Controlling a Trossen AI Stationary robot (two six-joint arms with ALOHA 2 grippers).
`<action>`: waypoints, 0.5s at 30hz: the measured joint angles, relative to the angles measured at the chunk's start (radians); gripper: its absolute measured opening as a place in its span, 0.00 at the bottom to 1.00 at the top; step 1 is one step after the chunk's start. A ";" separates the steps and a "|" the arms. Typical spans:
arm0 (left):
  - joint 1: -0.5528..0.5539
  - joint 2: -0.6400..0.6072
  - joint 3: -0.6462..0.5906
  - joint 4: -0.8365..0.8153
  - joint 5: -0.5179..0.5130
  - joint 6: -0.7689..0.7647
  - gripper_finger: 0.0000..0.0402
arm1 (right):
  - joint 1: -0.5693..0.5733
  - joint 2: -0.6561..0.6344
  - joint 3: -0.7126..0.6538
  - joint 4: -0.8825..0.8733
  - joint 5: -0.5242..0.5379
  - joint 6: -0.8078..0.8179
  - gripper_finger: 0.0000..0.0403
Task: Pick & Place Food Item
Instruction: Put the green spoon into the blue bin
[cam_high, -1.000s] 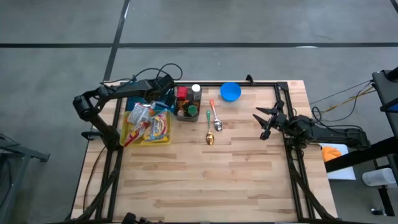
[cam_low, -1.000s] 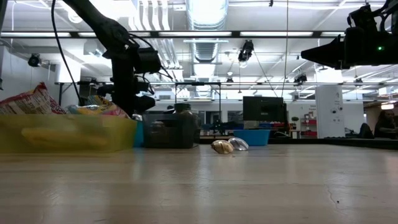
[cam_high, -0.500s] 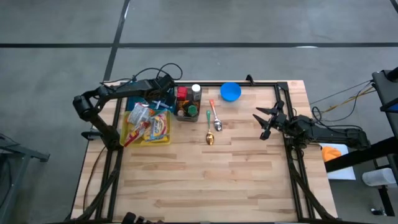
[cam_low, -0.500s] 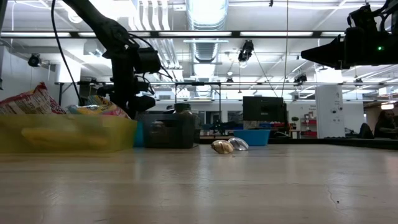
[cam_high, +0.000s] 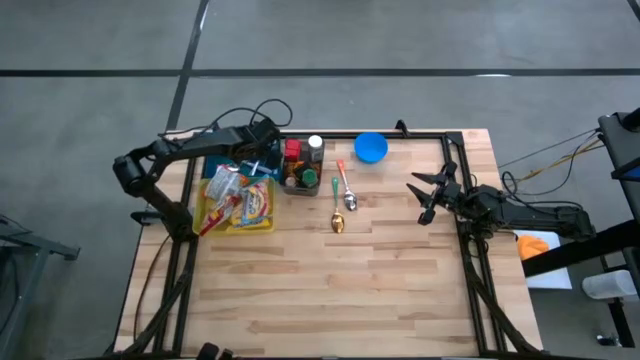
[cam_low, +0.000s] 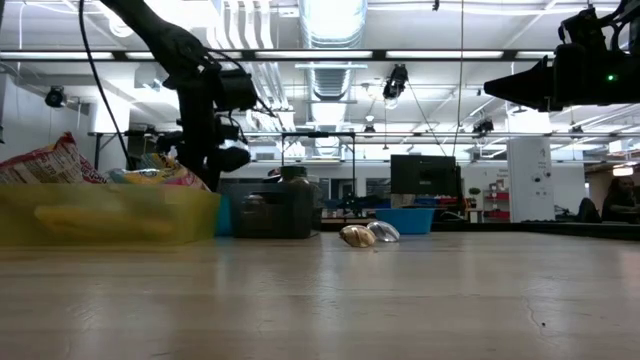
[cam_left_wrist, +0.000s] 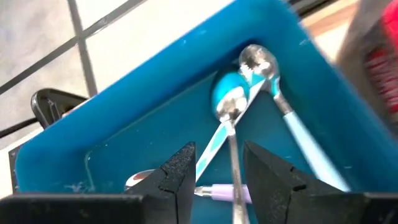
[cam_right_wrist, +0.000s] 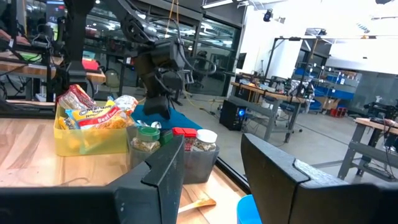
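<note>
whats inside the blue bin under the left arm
The blue bin holds spoons, two with blue handles and one with a lilac handle. The left end effector hangs open above them, hiding part of the bin floor.

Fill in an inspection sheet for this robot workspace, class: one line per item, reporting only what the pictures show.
Surface: wooden table, front half bare.
Job's things: snack packets in yellow bin.
Clutter: blue tray of spoons; dark caddy of jars; blue bowl; two spoons on the table.
Grippers: left gripper open, empty, above the blue tray; right gripper open, empty, at the right edge.
Cables: black loops behind the left arm.
Surroundings: workshop benches; a person seen in the background.
</note>
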 joint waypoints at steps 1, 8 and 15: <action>-0.002 -0.012 0.003 0.000 0.007 0.000 0.33 | 0.000 0.000 0.000 0.000 0.000 0.000 0.39; -0.043 -0.138 0.004 -0.007 0.084 -0.320 0.33 | 0.000 0.000 0.000 0.000 0.000 0.000 0.39; -0.203 -0.198 0.006 -0.011 -0.002 -0.531 0.33 | 0.000 0.000 0.000 0.000 0.000 0.000 0.39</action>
